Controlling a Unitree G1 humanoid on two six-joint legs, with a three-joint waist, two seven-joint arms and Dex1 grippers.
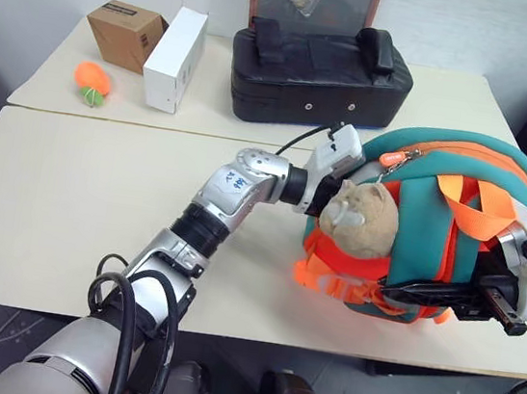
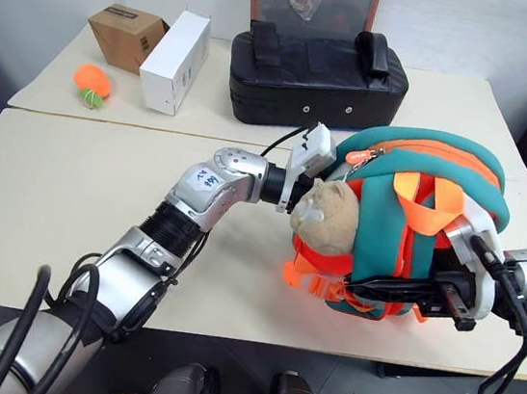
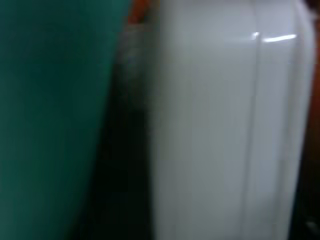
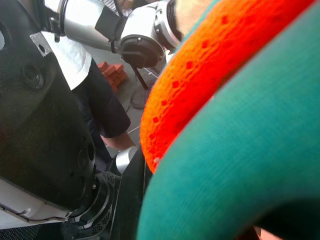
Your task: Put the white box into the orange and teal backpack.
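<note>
While the right pincer (image 2: 397, 290) clamps the orange and teal backpack (image 2: 425, 228) above the surface (image 1: 69, 201), the left pincer reaches inside, jaw state unclear, with the white box (image 3: 220, 130) far from its fingers.

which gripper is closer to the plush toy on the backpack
Left. The left gripper sits right behind the plush toy, at the backpack's top. The right gripper is higher, on the pack's front strap side.
</note>
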